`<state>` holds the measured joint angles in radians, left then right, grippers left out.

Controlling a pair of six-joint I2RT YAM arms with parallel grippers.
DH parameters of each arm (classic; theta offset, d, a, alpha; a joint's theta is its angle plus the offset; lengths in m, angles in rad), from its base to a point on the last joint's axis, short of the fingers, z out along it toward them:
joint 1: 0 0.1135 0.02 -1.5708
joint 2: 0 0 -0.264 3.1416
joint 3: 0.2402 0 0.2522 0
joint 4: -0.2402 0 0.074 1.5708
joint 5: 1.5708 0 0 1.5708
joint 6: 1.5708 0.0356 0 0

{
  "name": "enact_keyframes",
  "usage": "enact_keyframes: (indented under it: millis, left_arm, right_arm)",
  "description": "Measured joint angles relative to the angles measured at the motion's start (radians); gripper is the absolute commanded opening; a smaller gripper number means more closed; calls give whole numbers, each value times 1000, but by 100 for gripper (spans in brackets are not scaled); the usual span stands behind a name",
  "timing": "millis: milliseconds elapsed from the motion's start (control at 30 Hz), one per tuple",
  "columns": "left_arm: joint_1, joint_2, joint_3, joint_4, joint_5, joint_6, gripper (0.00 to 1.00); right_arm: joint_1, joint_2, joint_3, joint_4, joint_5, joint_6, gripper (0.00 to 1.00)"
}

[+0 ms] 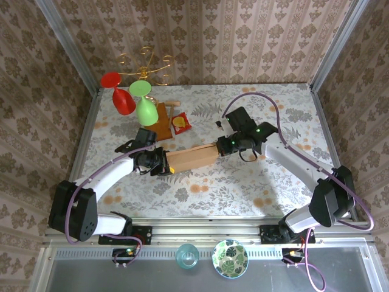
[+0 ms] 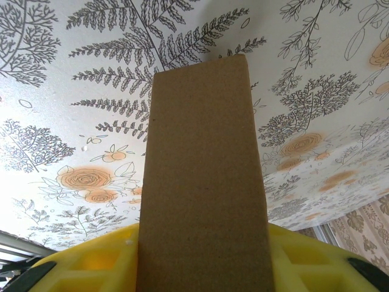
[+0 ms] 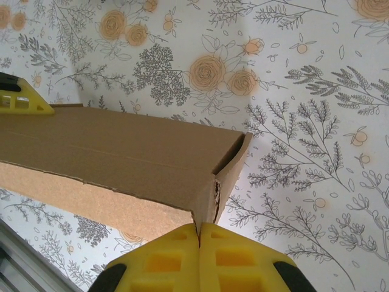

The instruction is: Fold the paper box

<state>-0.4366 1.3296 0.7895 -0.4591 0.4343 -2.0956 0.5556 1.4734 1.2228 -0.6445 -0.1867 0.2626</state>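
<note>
The paper box (image 1: 192,157) is a long, narrow brown cardboard shape held between my two arms over the middle of the floral table. My left gripper (image 1: 160,164) grips its left end. In the left wrist view the cardboard (image 2: 203,170) runs straight out between the yellow fingers (image 2: 91,267), which press on both its sides. My right gripper (image 1: 222,146) holds the right end. In the right wrist view its yellow pads (image 3: 164,261) are shut on a thin edge of the box's end wall (image 3: 228,173), at the corner.
A wooden board lies at the back left, next to a small red packet (image 1: 180,123). A gold wire rack (image 1: 144,64) stands behind them, with a red glass and a green glass hanging upside down from it. A cup (image 1: 187,255) and a bowl (image 1: 230,258) sit below the table's near edge.
</note>
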Motion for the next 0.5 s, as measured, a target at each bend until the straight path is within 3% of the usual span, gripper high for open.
enact_keyframes:
  millis: [500]
  left_arm:
    - [1, 0, -16, 32, 0, 0, 7]
  right_arm:
    - [14, -121, -201, 225, 22, 63, 0]
